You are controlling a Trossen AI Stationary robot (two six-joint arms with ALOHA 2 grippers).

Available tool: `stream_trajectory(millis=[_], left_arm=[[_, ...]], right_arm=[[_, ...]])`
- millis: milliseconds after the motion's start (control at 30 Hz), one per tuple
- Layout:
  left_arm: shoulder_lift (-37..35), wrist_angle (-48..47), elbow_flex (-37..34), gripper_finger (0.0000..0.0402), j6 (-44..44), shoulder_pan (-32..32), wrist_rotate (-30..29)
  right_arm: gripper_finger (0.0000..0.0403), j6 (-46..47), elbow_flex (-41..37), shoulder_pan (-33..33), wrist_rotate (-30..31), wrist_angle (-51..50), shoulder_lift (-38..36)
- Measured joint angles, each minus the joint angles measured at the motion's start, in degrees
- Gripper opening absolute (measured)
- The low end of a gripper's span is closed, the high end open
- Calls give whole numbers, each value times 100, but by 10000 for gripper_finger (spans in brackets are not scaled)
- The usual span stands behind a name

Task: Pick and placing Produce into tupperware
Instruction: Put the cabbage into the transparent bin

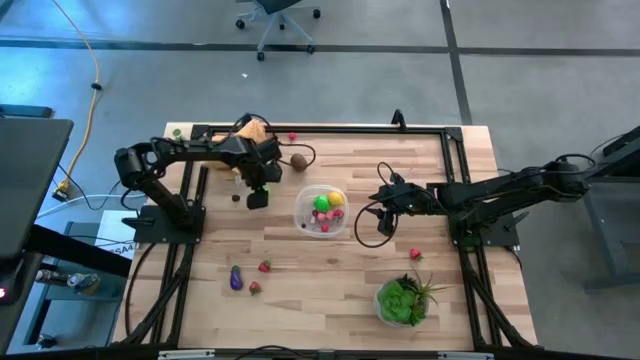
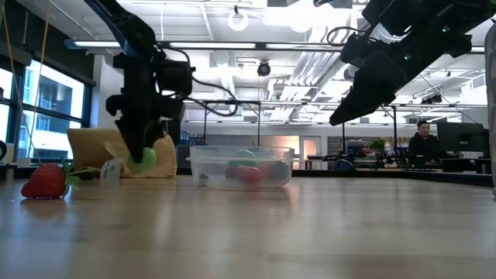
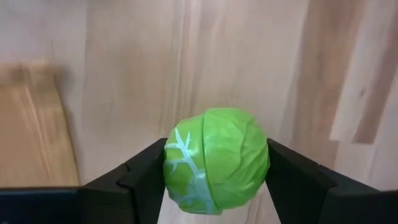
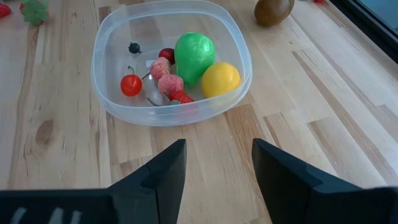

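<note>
My left gripper (image 1: 257, 197) points down left of the tupperware (image 1: 301, 222) and is shut on a small green cabbage-like ball (image 3: 217, 158), which the low view shows as a green ball (image 2: 144, 159) low over the table. The clear tupperware (image 4: 242, 50) holds a green fruit (image 4: 194, 55), a yellow lemon (image 4: 220, 78), a red cherry and pink berries. My right gripper (image 4: 219, 162) hangs open above the table, right of the tupperware. A brown kiwi (image 1: 298, 160), a purple eggplant (image 1: 236, 278) and strawberries (image 1: 264, 266) lie loose on the table. My left gripper pinches the green ball between its two fingers (image 3: 146, 171), one on each opposite side (image 3: 260, 165) at about mid-height. The fingers come from above, pointing down. The ball sits close above the wood; I cannot tell whether it touches the table.
A leafy green plant (image 1: 405, 298) stands at the near right. An orange-tan cloth (image 1: 250, 130) lies at the far edge behind the left arm. Another strawberry (image 1: 415, 254) lies near the right arm's base. Black frame rails run along the table edges.
</note>
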Motion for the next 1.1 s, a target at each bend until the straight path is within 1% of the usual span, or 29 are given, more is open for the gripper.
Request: stream_trajectory(millis=[133, 300, 533, 700, 933, 1100], left_arm=[[-2, 15, 209, 225, 87, -25, 297], [-2, 63, 506, 232, 157, -271, 597], [-2, 165, 1057, 228, 252, -766, 667], [-7, 514, 1413, 233, 250, -1141, 471], [80, 1520, 1457, 234, 135, -1588, 309], [357, 1549, 1455, 229, 155, -1739, -207]], right_arm=[[176, 0, 0, 0, -1, 0, 0], [176, 0, 0, 0, 0, 0, 0], [176, 0, 0, 0, -2, 0, 0], [176, 0, 0, 0, 0, 0, 0], [176, 0, 0, 0, 0, 0, 0], [176, 0, 0, 0, -2, 0, 0]])
